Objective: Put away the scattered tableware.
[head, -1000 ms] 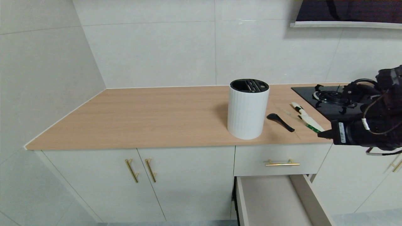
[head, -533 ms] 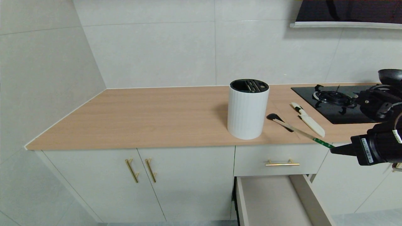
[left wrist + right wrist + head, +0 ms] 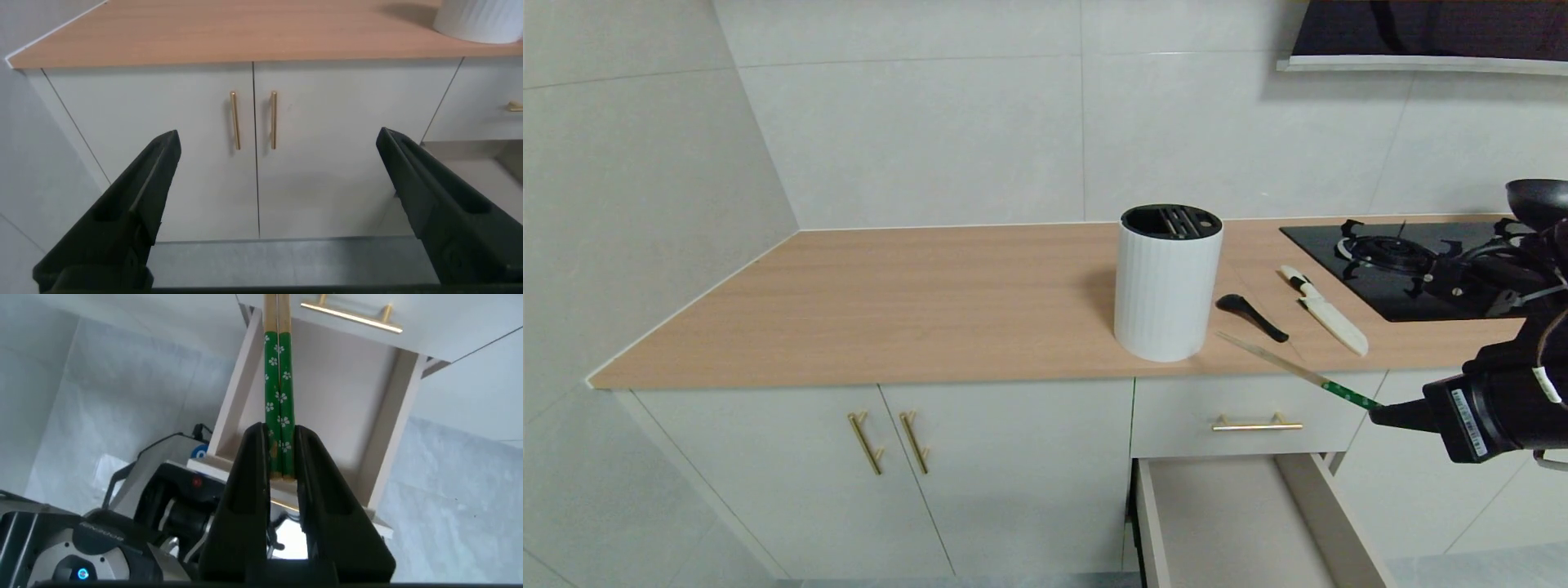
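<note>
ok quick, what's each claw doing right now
left claw: open, holding nothing
right claw: closed on the chopsticks

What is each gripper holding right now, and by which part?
The right gripper pinches a pair of chopsticks at their green patterned end. The left gripper is open, holding nothing.

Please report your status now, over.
Right gripper shut on chopsticks, near open drawer. Left gripper open, empty. Knife, black spoon on counter. Nothing blocks drawer.
</note>
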Controlling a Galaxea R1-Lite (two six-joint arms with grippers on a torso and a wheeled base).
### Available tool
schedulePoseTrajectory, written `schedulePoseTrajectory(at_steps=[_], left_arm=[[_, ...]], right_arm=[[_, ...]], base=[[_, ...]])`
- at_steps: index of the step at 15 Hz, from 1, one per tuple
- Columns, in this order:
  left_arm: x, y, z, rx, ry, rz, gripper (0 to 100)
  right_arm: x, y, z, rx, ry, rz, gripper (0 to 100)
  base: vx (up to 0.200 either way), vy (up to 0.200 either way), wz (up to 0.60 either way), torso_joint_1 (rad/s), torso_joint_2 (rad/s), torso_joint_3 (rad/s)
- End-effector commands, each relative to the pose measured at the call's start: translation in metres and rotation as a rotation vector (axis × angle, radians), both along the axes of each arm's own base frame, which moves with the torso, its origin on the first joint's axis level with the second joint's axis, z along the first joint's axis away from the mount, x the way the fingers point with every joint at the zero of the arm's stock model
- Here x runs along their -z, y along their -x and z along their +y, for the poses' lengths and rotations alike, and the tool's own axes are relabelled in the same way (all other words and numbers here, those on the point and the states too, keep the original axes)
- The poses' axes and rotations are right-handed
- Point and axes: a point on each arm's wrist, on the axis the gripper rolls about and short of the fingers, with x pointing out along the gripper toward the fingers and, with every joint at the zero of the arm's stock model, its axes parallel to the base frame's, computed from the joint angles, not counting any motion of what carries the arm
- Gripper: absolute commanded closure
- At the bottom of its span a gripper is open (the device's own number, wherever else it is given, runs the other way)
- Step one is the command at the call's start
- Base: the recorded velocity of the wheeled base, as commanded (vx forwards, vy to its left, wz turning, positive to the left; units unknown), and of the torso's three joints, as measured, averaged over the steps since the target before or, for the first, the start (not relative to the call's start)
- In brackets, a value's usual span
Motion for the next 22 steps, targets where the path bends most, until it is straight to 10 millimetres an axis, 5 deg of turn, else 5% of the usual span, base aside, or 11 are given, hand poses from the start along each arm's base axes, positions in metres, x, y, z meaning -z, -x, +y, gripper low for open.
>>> schedulePoseTrajectory(at_steps=[1, 22], left_arm=[[0.0001, 0.0, 0.0, -0.001, 0.0, 0.001, 0], [0.0001, 0.0, 0.0, -0.001, 0.0, 0.001, 0]], right_arm=[[0.0022, 0.0006, 0.002, -0.01, 0.003, 0.007, 100], [0.0091, 0.0015, 0.0056, -0.043, 0.027, 0.025, 100]], base=[[0.0, 0.0, 0.0, -0.144, 0.33, 0.198], [0.0, 0.0, 0.0, -0.179, 0.47, 0.293]])
